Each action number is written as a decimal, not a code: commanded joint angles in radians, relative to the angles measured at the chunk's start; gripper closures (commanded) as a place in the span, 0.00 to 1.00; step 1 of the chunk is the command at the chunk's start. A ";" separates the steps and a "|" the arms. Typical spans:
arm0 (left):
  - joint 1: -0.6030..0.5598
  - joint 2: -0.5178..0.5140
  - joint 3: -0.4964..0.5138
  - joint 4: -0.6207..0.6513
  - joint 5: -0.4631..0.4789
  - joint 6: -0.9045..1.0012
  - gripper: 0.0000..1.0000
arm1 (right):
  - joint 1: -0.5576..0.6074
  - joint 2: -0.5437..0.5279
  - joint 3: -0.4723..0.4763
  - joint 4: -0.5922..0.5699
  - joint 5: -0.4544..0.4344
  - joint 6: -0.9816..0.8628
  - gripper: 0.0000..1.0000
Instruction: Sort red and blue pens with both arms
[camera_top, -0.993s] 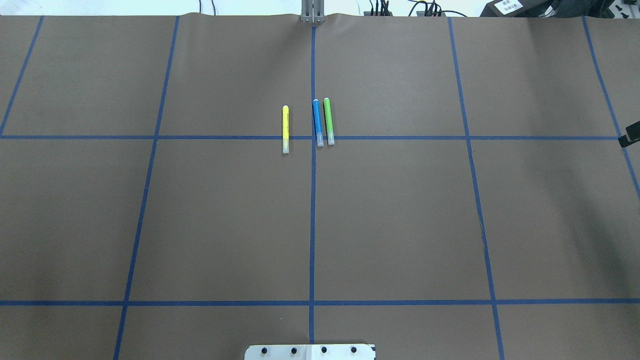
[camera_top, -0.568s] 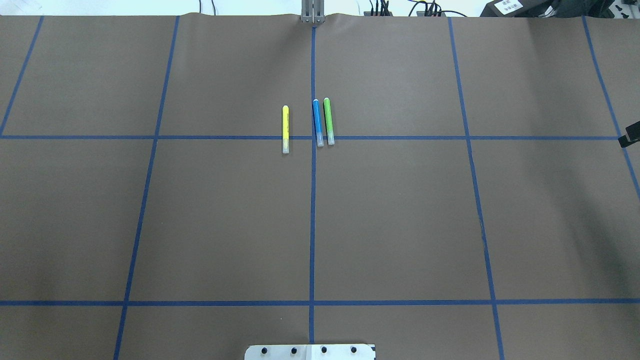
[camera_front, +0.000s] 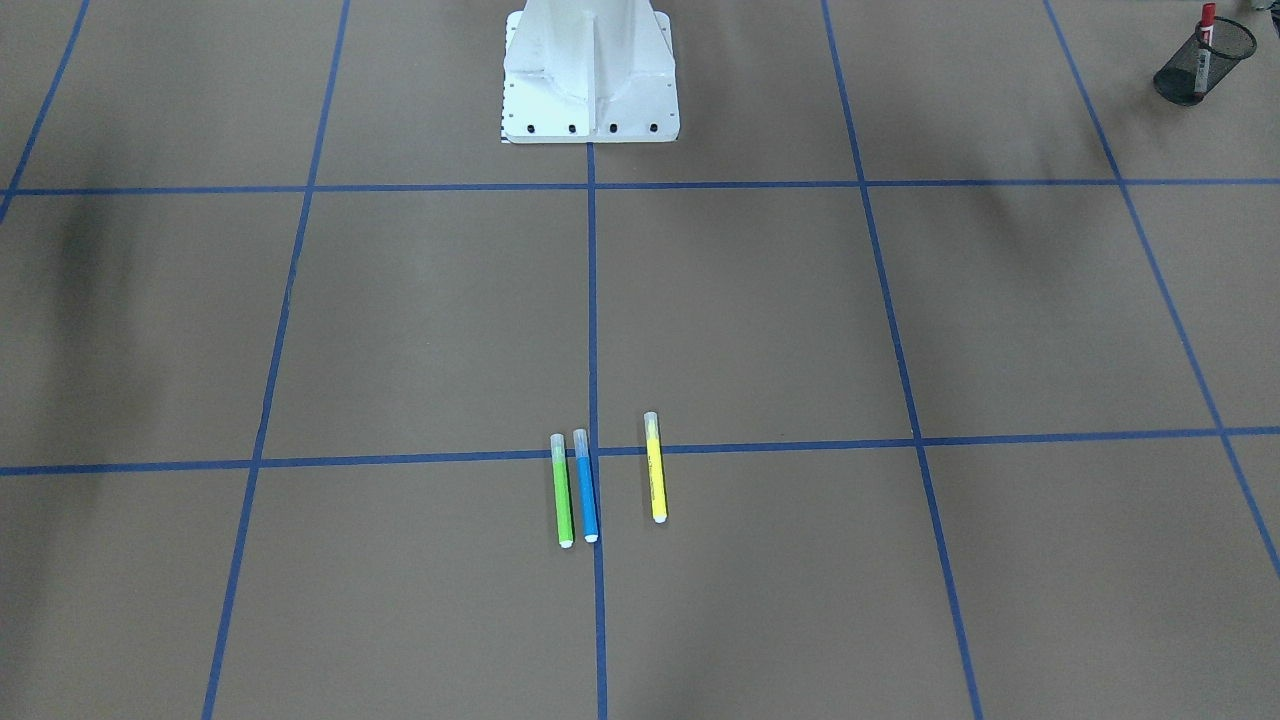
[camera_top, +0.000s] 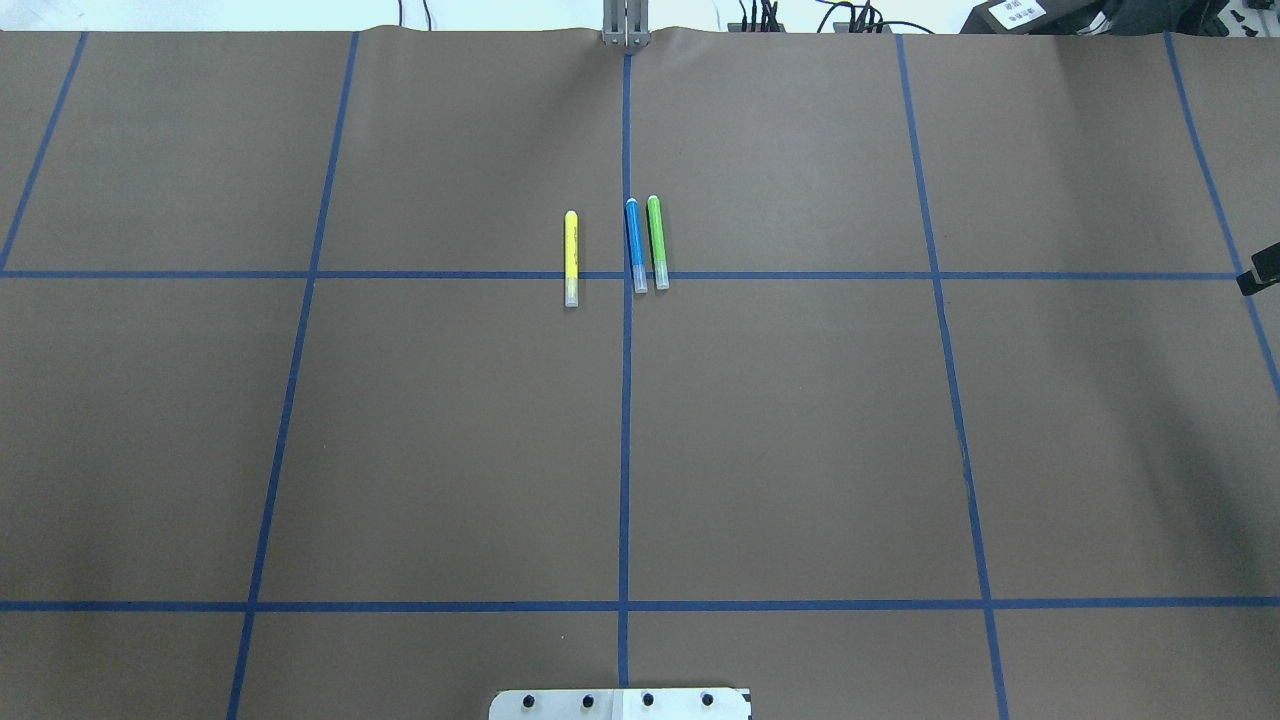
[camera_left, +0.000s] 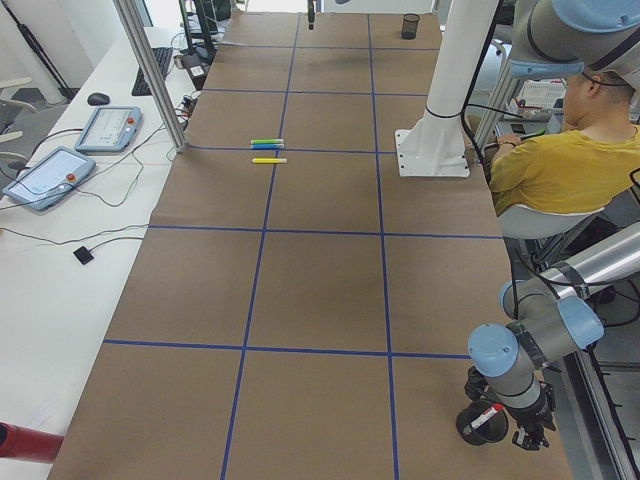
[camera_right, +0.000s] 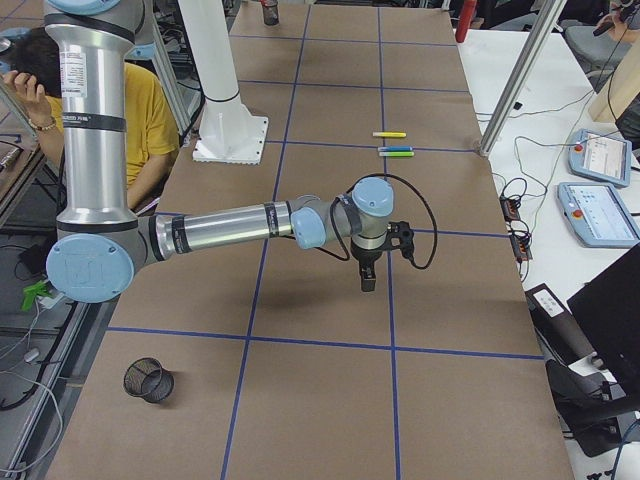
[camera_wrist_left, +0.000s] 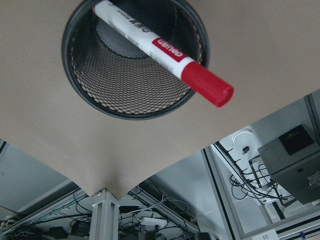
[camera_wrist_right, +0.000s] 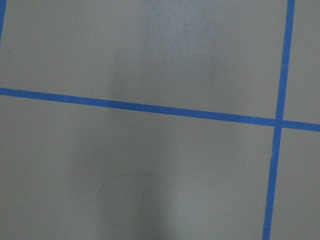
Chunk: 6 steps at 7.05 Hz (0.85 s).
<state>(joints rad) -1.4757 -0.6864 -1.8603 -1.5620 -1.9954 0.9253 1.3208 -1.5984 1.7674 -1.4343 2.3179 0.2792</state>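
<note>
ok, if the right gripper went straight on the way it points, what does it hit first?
Bare table. The right gripper points straight down, and its wrist camera shows only brown cover and blue tape lines under it. The blue pen lies well off to the side. Height is unclear.

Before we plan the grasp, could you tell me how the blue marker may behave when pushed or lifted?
The blue marker is a slim round barrel lying flat, so a sideways push would probably roll it, perhaps into the green marker close beside it. It looks rigid and light, so it should lift without bending, though smooth plastic may slip.
</note>
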 joint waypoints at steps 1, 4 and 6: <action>-0.002 -0.022 -0.003 -0.004 -0.054 0.003 0.19 | 0.000 0.000 0.001 0.000 -0.002 0.000 0.00; -0.011 -0.093 -0.055 0.007 -0.138 -0.011 0.01 | 0.000 0.000 0.001 0.000 -0.002 0.000 0.00; -0.085 -0.152 -0.190 0.160 -0.140 -0.025 0.01 | 0.000 0.006 0.001 0.000 -0.002 0.002 0.00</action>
<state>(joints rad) -1.5167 -0.7971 -1.9678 -1.5024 -2.1312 0.9075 1.3208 -1.5951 1.7686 -1.4343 2.3163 0.2801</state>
